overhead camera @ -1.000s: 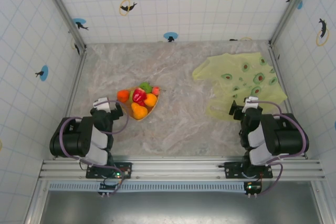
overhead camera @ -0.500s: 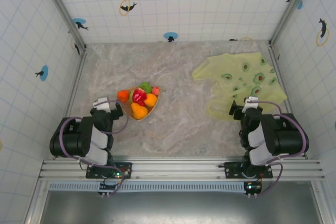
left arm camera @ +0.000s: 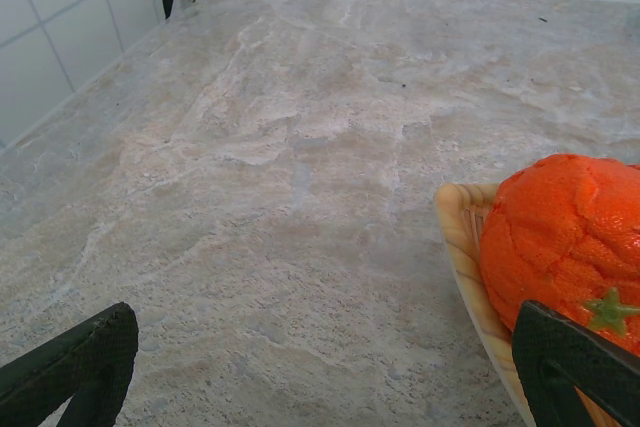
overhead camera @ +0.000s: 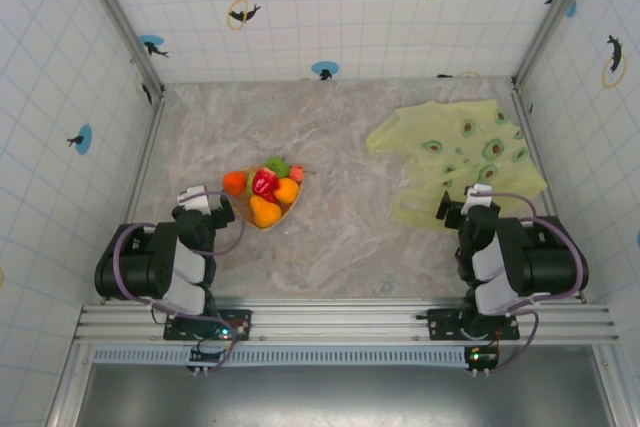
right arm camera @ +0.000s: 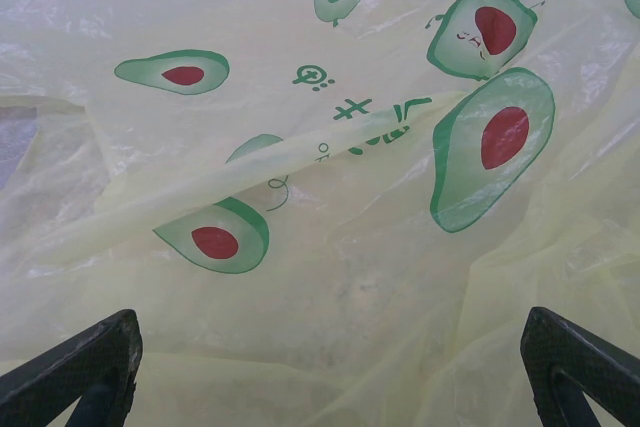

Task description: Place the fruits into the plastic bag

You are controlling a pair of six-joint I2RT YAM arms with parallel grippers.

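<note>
left gripper (overhead camera: 207, 205) lower left, fully spread, empty, beside fruits (overhead camera: 268, 190); right gripper (overhead camera: 468, 202) lower right, fully spread, empty, over plastic bag (overhead camera: 455, 147). nothing moved lately: you haven't started.

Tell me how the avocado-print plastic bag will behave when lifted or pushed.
The plastic bag is probably floppy: it lies flat and wrinkled, with a loose fold across it. Thin enough to see through, it likely weighs little and would sag when lifted. Pushed across the table, it would more likely bunch than slide whole.
</note>
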